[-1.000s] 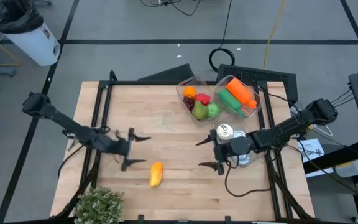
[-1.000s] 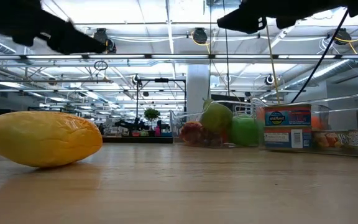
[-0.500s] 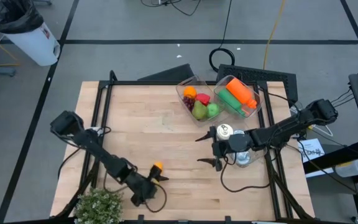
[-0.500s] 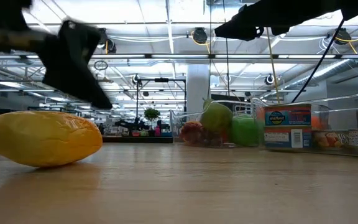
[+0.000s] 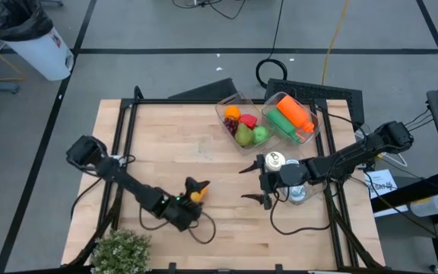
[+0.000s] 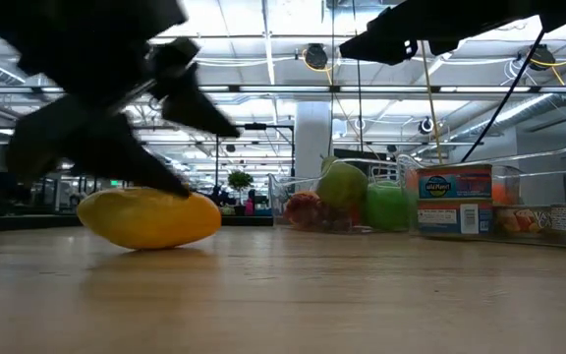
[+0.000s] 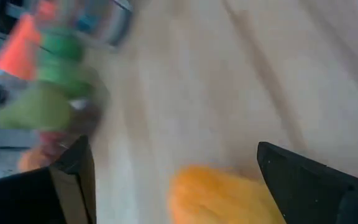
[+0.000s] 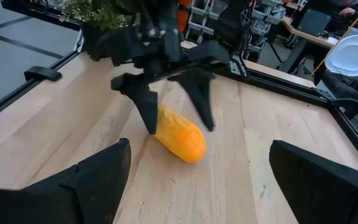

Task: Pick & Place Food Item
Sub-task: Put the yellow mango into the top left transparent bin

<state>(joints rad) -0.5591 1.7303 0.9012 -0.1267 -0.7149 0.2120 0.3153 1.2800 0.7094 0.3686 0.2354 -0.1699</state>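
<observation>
A yellow-orange mango (image 5: 197,196) lies on its side on the wooden table, a little to the near side of the middle; it also shows in the low view (image 6: 150,218) and the right wrist view (image 8: 180,138). My left gripper (image 5: 197,188) is open and comes at it from the near-left. Its two fingers stand on either side of the mango's end (image 8: 161,119). In the left wrist view the mango (image 7: 219,196) lies between these fingers. My right gripper (image 5: 243,185) is open and hovers to the mango's right, facing it, clear of it. My left gripper straddles the mango's end with open fingers, slanting down from the near-left. One fingertip (image 8: 149,121) stands right beside that end; whether it touches I cannot tell. The mango rests on the table.
Two clear tubs sit at the far right, one with fruit (image 5: 243,125) and one with a carrot and green items (image 5: 291,116). Cans (image 5: 274,161) stand beside my right arm. A potted plant (image 5: 120,247) sits at the near-left edge. Bare wood lies mid-table.
My left gripper swung from the table's left-middle down to the near edge, then turned and came at the mango from the near-left, staying open. The mango slid a little toward the far edge. My right gripper barely shifted.
</observation>
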